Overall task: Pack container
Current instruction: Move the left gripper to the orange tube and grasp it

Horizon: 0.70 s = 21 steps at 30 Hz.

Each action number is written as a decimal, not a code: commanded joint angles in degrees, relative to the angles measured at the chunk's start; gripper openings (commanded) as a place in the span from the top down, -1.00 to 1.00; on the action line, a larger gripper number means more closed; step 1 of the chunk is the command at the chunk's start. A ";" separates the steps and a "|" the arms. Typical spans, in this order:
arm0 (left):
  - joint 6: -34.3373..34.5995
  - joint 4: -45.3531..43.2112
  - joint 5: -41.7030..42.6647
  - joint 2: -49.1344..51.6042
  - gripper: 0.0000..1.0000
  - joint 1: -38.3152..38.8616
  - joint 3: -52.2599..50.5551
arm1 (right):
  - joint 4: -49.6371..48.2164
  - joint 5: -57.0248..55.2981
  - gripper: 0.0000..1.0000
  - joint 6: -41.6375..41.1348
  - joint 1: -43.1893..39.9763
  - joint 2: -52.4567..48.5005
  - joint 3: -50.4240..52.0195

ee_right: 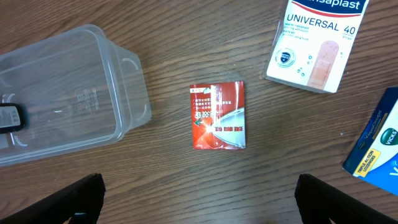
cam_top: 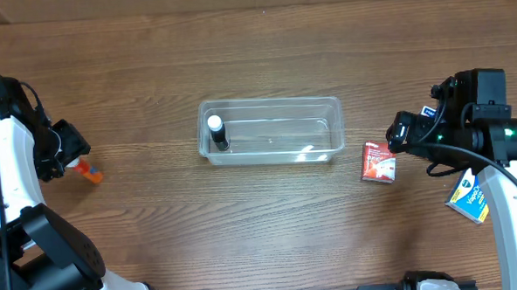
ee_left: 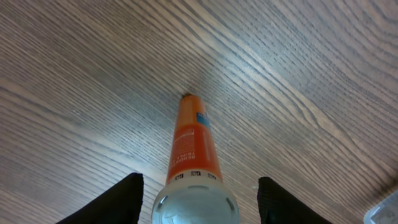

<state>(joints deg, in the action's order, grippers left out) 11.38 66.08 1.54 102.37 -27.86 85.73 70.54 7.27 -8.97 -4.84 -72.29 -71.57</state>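
Observation:
The clear plastic container (cam_top: pixel 269 101) sits at the table's middle and also shows in the right wrist view (ee_right: pixel 127 81). A black bottle with a white cap (cam_top: pixel 216 134) stands in its left end. My left gripper (cam_top: pixel 72 155) is open, its fingers (ee_left: pixel 198 202) either side of an orange tube with a white cap (ee_left: pixel 191 143), with gaps on both sides. The tube stands on the table at the far left (cam_top: pixel 90 173). My right gripper (cam_top: pixel 401 135) is open wide and empty (ee_right: pixel 202 202), above a red packet (ee_right: pixel 217 116) lying right of the container (cam_top: pixel 378 162).
A white Hansaplast plaster box (ee_right: pixel 314 40) and a blue and yellow box (ee_right: pixel 379 143) lie right of the red packet. The blue box also shows in the overhead view (cam_top: pixel 468 197). Bare wooden table lies in front of and behind the container.

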 commanded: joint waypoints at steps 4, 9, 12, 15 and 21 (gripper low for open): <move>-0.68 1.20 0.39 0.48 -0.08 -0.24 -0.15 | -0.07 0.39 -1.00 -0.07 -0.22 0.20 -1.55; -0.68 1.33 0.39 0.48 0.31 -0.24 -0.15 | 0.04 0.39 -1.00 -0.07 -0.22 0.20 -1.55; -0.68 1.27 0.37 0.48 0.40 -0.24 -0.15 | 0.09 0.39 -1.00 -0.07 -0.22 0.20 -1.55; -0.68 1.18 0.37 0.48 0.45 -0.24 -0.15 | 0.09 0.39 -1.00 -0.07 -0.22 0.20 -1.55; -0.17 2.93 2.93 -0.39 0.92 0.42 0.52 | 0.09 0.39 -1.00 -0.07 -0.22 0.20 -1.55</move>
<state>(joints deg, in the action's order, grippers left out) 11.16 67.55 1.61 102.35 -27.86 85.73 70.74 7.27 -8.99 -4.84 -72.29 -71.57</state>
